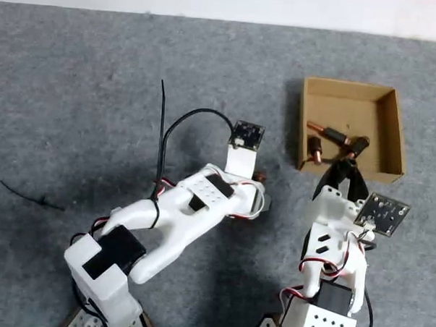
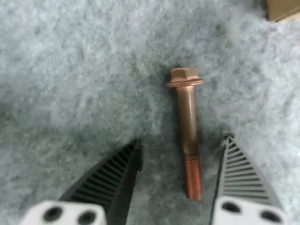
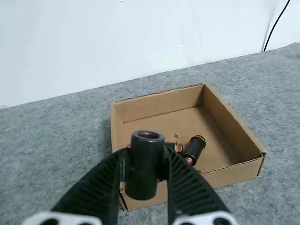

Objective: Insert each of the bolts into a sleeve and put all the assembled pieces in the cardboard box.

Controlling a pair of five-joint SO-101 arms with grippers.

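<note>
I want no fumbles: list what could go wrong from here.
1. The bolt lies off-centre between the open jaws of the left gripper, so closing may roll or skew it on the carpet.
2. The right gripper holds the sleeve near the cardboard box; a skewed bolt could miss its bore or knock it loose.

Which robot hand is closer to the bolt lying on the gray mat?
Left. The left gripper has its open fingers on either side of the bolt. The right gripper is off by the cardboard box, holding a black sleeve.
</note>
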